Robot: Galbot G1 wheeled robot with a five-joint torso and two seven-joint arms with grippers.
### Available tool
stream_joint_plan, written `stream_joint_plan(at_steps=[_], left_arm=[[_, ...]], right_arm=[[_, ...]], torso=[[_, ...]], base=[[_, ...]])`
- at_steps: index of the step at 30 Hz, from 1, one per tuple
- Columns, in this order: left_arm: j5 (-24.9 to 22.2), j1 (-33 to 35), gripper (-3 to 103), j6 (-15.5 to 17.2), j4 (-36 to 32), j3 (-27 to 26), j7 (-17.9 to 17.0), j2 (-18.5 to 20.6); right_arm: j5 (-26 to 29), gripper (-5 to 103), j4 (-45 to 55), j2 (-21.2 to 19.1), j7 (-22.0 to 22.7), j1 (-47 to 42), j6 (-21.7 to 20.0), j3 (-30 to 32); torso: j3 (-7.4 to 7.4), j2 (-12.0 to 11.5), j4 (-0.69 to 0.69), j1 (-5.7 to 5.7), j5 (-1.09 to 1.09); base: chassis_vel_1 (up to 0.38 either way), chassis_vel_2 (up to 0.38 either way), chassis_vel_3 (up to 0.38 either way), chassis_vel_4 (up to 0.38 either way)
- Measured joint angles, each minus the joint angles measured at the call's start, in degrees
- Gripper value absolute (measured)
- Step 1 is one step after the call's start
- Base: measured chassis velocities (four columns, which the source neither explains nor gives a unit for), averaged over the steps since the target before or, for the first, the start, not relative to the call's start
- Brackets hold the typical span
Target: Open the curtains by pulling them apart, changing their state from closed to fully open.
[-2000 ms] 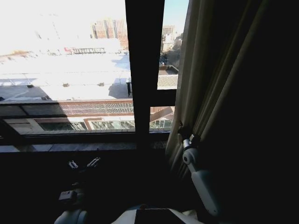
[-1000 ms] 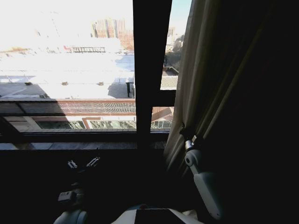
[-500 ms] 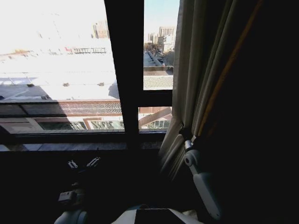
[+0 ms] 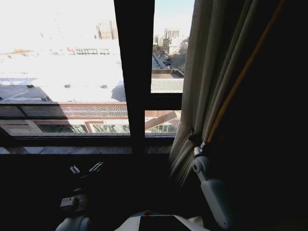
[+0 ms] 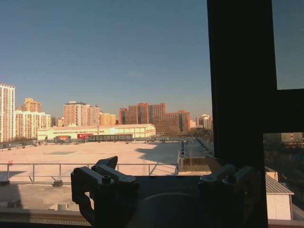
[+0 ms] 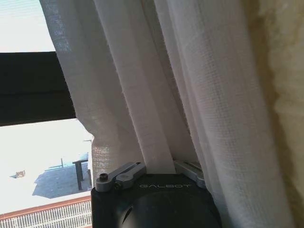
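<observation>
Sheer white woven fabric: the curtains (image 4: 202, 86) hang bunched in long pleats in the right half of the head frame, from the top edge down past the right gripper (image 4: 196, 143), which has them a little below mid-height. The wrist view shows one curtain fold (image 6: 156, 142) running down between the two silver fingers (image 6: 121, 175), which are pressed onto it: the fabric is pinched, not merely touched.

Handling judgement: light, limp cloth with an open weave. It should follow a sideways pull with little resistance, but it could slip out of a thin pinch or snag. Best hold is a gathered pleat near the panel's free edge, as it is held here; a single thin layer would likely slide out.

Left gripper (image 4: 85, 169) sits low in the lower left of the head frame, below the window sill (image 4: 72, 150), fingers spread and holding nothing.

Edges and room: the black window frame bar (image 4: 132, 72) stands upright at centre frame, just left of the curtain's free edge, with a narrow strip of glass between them. The glass left of the bar is uncovered. To the right of the bunch the frame is dark; I cannot tell how much room remains there.
</observation>
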Motion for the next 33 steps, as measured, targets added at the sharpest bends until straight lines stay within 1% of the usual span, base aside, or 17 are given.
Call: stream_joint_plan(at_steps=[3, 5, 6, 7, 8, 9, 12, 14, 19, 21, 24, 26, 28, 31, 32, 33], left_arm=[[0.04, 0.04, 100, -0.19, 0.04, 0.32, 0.01, -0.11], [0.13, 0.05, 100, -0.26, 0.04, 0.54, 0.02, -0.24], [0.17, 0.07, 100, -0.27, 0.04, 0.60, 0.02, -0.26], [0.19, 0.08, 100, -0.29, 0.04, 0.62, 0.02, -0.26], [0.20, 0.09, 100, -0.31, 0.04, 0.64, 0.03, -0.25], [0.20, 0.09, 100, -0.31, 0.04, 0.64, 0.03, -0.25], [0.20, 0.13, 100, -0.38, 0.13, 0.67, 0.05, -0.16], [0.20, 0.11, 100, -0.39, 0.16, 0.67, 0.05, -0.13], [0.01, 0.01, 100, -0.37, 0.17, 0.53, 0.07, 0.27], [-0.03, 0.00, 100, -0.37, 0.13, 0.44, 0.07, 0.40], [-0.27, -0.13, 100, -0.30, 0.08, 0.24, 0.05, 1.08], [-0.38, -0.18, 100, -0.27, 0.09, 0.26, 0.06, 1.26], [-0.48, -0.35, 100, -0.25, 0.22, 0.46, 0.06, 1.61], [-0.72, -0.44, 100, -0.21, 0.22, 0.62, 0.07, 1.69], [-0.72, -0.44, 100, -0.21, 0.22, 0.62, 0.07, 1.69], [-0.93, -0.44, 100, -0.17, 0.09, 0.62, 0.07, 1.75]], right_arm=[[-0.62, 0, 0.68, -0.11, -0.11, -0.30, -0.18, 0.34], [-1.10, 0, 1.91, -0.39, -2.09, -1.12, -0.30, 0.32], [-1.34, 5, 2.68, -0.48, -3.27, -1.73, -0.32, 0.23], [-1.52, 5, 3.42, -0.57, -4.00, -2.25, -0.32, 0.06], [-1.67, 10, 4.61, -0.70, -4.73, -3.11, -0.32, -0.23], [-1.67, 10, 4.61, -0.70, -4.73, -3.11, -0.32, -0.23], [-2.45, 27, 7.86, -1.04, -6.14, -6.10, -0.40, -1.05], [-2.98, 27, 8.78, -1.11, -6.42, -7.02, -0.43, -1.23], [-6.79, 54, 15.15, -1.66, -6.90, -13.12, -0.49, -1.78], [-7.59, 54, 16.24, -1.72, -6.90, -14.26, -0.47, -1.78], [-10.52, 70, 19.87, -1.67, -6.82, -19.45, -0.11, -1.13], [-11.16, 70, 20.48, -1.54, -6.85, -20.58, 0.05, -0.93], [-13.95, 81, 21.78, -0.93, -8.17, -24.29, 1.42, -0.09], [-17.65, 96, 21.87, -0.14, -8.54, -25.77, 3.03, 0.27], [-17.65, 96, 21.87, -0.14, -8.54, -25.77, 3.03, 0.27], [-18.44, 99, 22.16, 0.40, -8.53, -26.10, 3.28, 0.12]], torso=[[0.01, 0.00, 0.00, 0.00, 0.02], [0.01, 0.00, 0.00, 0.01, 0.00], [0.01, -0.01, 0.00, 0.01, 0.01], [0.01, 0.00, 0.00, 0.01, 0.01], [0.01, 0.00, 0.00, 0.01, 0.01], [0.01, 0.00, 0.00, 0.01, 0.01], [0.01, 0.00, 0.01, 0.01, 0.01], [0.01, 0.00, 0.00, 0.01, 0.00], [0.01, 0.00, 0.00, 0.00, 0.00], [0.00, 0.00, 0.02, 0.00, -0.02], [0.00, 0.00, 0.00, 0.00, -0.01], [0.00, 0.00, 0.01, 0.00, 0.00], [0.00, 0.00, -0.01, 0.00, -0.01], [0.00, 0.00, 0.01, 0.00, -0.01], [0.00, 0.00, 0.01, 0.00, -0.01], [0.00, 0.00, 0.01, 0.00, -0.02]], base=[[0.000, 0.000, 0.000, 0.000], [0.000, 0.000, 0.000, 0.000], [0.000, 0.000, 0.000, 0.000], [0.000, 0.000, 0.000, 0.000], [0.000, 0.000, 0.000, 0.000], [0.000, 0.000, 0.000, 0.000], [0.000, 0.000, 0.000, 0.000], [0.000, 0.000, 0.000, 0.000], [0.000, 0.000, 0.000, 0.000], [0.000, 0.000, 0.000, 0.000], [0.000, 0.000, 0.000, 0.000], [0.000, 0.000, 0.000, 0.000], [0.000, 0.000, 0.000, 0.000], [0.000, 0.000, 0.000, 0.000], [0.000, 0.000, 0.000, 0.000], [0.000, 0.000, 0.000, 0.000]])
